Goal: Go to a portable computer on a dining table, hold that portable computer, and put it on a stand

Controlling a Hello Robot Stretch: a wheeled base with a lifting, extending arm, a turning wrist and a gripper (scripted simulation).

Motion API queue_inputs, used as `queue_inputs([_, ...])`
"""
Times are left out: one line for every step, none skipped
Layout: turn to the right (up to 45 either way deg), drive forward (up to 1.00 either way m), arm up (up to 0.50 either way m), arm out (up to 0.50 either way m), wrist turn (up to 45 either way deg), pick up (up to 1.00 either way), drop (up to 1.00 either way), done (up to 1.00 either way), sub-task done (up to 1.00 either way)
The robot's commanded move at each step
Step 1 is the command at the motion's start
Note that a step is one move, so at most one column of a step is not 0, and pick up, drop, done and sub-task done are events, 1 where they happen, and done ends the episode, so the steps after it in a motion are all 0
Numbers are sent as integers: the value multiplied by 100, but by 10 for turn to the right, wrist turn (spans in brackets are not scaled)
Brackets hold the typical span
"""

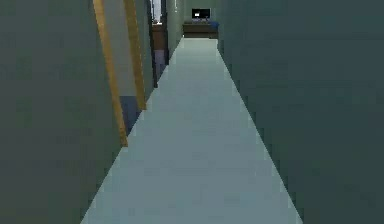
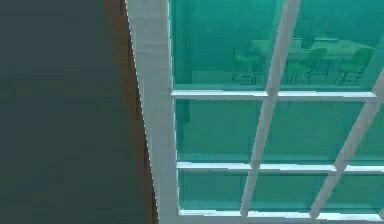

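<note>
Pale hallway floor (image 1: pixel 190 165) underfoot, window (image 2: pixel 268 95) alongside. Behind its glass, a tabletop (image 2: pixel 300 48) with chairs (image 2: pixel 245 68); any portable computer there is too small to tell. Drive centred between the walls (image 1: pixel 320 100). Tool's state: cannot tell.

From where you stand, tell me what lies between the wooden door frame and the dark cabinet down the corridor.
The floor along that stretch is bare, as the forward view shows.

Floor (image 1: pixel 195 130): pale corridor strip running from near to far
Far cabinet (image 1: pixel 200 29): low, dark, at the corridor's far end; small black screen-like object (image 1: pixel 201 15) on top
Table (image 2: pixel 300 48): pale, far behind the window (image 2: pixel 272 95); chairs (image 2: pixel 247 68) around it
</note>
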Motion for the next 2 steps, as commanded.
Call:
queue_inputs([0,35,0,0,0,0,0,0,0])
queue_inputs([30,0,0,0,0,0,0,0,0])
